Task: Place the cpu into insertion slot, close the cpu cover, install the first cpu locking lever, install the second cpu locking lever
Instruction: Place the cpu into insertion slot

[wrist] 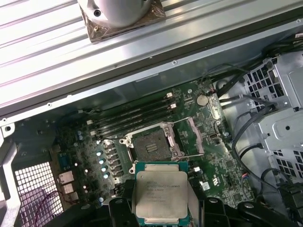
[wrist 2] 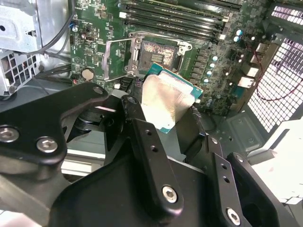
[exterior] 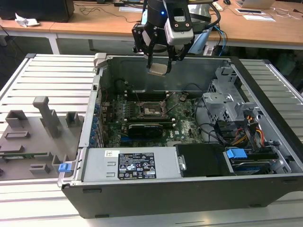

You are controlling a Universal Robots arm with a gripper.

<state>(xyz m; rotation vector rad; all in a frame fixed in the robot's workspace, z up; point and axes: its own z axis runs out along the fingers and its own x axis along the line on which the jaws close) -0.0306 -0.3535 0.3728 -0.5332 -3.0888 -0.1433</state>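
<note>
claw (exterior: 158,65) is clamping the cpu (exterior: 157,71), upper centre in the exterior view, well above the insertion slot (exterior: 150,109); I'd be keeping it level, edges squared.

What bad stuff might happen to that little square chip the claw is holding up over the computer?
The claw grips the cpu by its edges, high above the insertion slot; if it slips, it may fall onto the board. The cpu looks tilted in the exterior view, so it might land crooked. The cpu cover stands open beside the slot and might get bumped.
</note>
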